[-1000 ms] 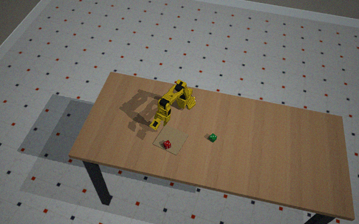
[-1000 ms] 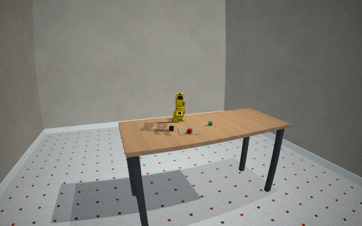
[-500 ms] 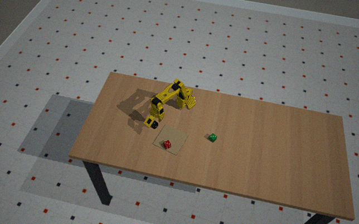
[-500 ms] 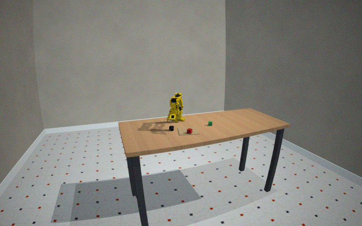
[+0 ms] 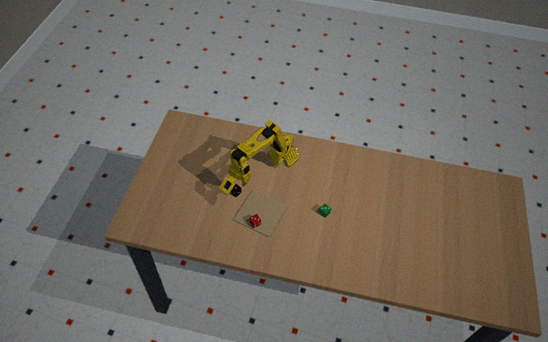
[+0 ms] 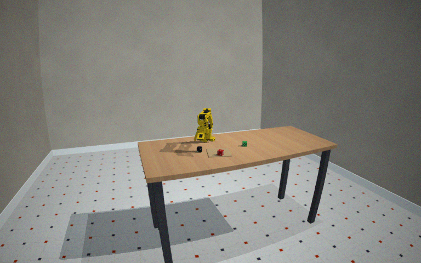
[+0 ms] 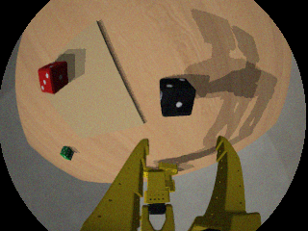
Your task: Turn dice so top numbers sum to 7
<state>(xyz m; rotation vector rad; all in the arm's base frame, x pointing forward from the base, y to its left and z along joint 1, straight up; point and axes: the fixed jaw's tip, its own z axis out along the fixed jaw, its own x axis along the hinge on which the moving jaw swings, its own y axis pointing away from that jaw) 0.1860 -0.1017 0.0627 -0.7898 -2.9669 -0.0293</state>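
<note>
A black die (image 5: pixel 236 189) (image 6: pixel 199 149) (image 7: pixel 176 96) lies on the bare table just left of the tan mat (image 5: pixel 268 205) (image 6: pixel 212 154) (image 7: pixel 96 96), off it. A red die (image 5: pixel 254 220) (image 6: pixel 220 152) (image 7: pixel 53 77) lies on the mat near its front edge. A green die (image 5: pixel 324 209) (image 6: pixel 244 143) (image 7: pixel 65 152) lies on the table to the right of the mat, apart from it. My gripper (image 5: pixel 228 186) (image 6: pixel 200 138) (image 7: pixel 183 142) is partly open and empty. It hangs low close to the black die, which lies ahead of the fingertips, not between them.
The yellow arm's base (image 5: pixel 284 152) stands near the back edge of the wooden table (image 5: pixel 399 223) (image 6: pixel 279 139), behind the mat. The arm's shadow falls on the table left of the black die.
</note>
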